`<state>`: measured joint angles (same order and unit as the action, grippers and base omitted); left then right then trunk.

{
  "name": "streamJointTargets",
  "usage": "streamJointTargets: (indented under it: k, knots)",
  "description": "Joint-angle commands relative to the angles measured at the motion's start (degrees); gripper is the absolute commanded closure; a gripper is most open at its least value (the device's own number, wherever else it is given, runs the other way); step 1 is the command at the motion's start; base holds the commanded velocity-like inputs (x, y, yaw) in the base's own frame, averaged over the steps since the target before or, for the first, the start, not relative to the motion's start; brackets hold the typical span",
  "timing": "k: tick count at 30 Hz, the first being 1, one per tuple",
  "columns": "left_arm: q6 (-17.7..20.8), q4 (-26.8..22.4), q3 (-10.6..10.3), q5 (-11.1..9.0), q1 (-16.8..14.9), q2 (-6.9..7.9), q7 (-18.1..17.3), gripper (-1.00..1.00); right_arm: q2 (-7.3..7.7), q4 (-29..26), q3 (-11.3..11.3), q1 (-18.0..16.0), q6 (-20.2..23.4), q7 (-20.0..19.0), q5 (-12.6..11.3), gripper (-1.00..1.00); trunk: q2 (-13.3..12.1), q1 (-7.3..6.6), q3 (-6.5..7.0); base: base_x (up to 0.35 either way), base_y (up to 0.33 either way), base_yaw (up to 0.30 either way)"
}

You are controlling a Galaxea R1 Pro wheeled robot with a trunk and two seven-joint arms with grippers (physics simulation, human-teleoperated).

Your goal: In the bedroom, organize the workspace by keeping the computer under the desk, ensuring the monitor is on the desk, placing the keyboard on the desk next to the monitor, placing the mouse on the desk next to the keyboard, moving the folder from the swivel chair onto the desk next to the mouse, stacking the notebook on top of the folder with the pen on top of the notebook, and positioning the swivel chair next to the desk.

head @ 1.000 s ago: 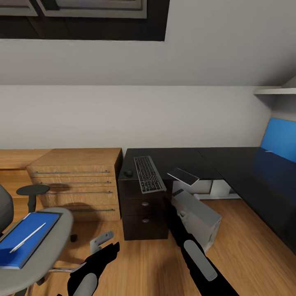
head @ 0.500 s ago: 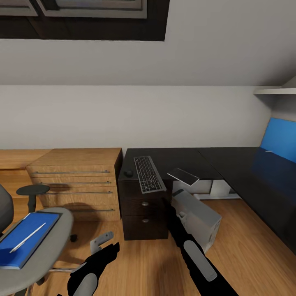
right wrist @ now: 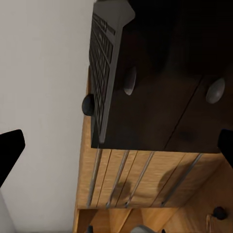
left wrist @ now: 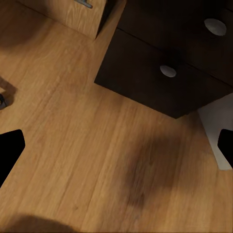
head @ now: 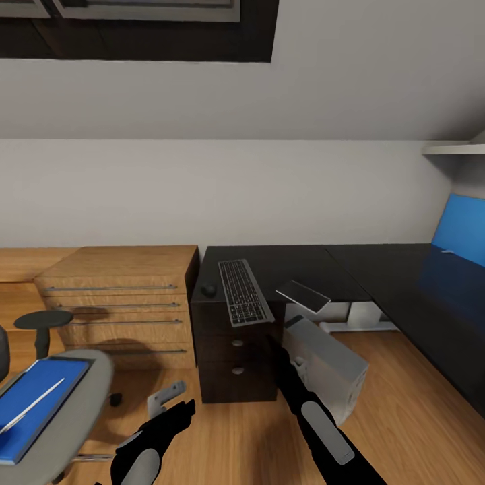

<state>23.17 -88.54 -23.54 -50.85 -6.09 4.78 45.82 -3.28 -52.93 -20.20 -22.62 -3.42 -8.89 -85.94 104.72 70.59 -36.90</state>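
Note:
On the black desk [head: 283, 259] lie the keyboard [head: 243, 291], the mouse [head: 209, 290] to its left, and the notebook [head: 303, 295], which overhangs the desk's edge. The light-grey computer [head: 330, 367] stands tilted on the floor beside the drawer unit [head: 236, 360]. At the lower left, the swivel chair [head: 81, 397] carries the blue folder [head: 37, 397] with the white pen [head: 30, 406] on it. My right gripper [right wrist: 116, 145] is open in front of the drawers, facing the keyboard [right wrist: 104, 68]. My left gripper [left wrist: 116, 148] is open over the floor. The monitor is on the desk's right wing.
A light wooden chest [head: 121, 303] with bar handles stands left of the desk. A chair armrest [head: 42, 320] rises in front of it. The monitor's blue screen is at the far right. Wooden floor [head: 404, 404] stretches between the computer and the desk's right wing.
The whole picture has shifted, so the camera has moved: chair and chest sit further left, the computer looks larger. Both arms hold the same pose and no object has moved.

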Motion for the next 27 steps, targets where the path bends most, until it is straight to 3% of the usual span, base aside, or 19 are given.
streamJointTargets:
  k: [1, 27]
  knots:
    - [0.1, -0.1, -0.1, -0.3, -0.1, 0.05, 0.4, -1.0, 0.03, 0.1, -0.2, -0.1, -0.4, -0.2, -0.6, -1.0, 0.0, 0.0, -0.06, 0.029, 0.0, 0.0]
    - [0.1, 0.0, -0.1, -0.3, 0.0, 0.13, 0.4, -1.0, 0.05, 0.2, -0.3, -0.1, -0.3, 0.5, -0.5, -1.0, 0.0, 0.0, -0.06, 0.1, 0.0, 0.0]
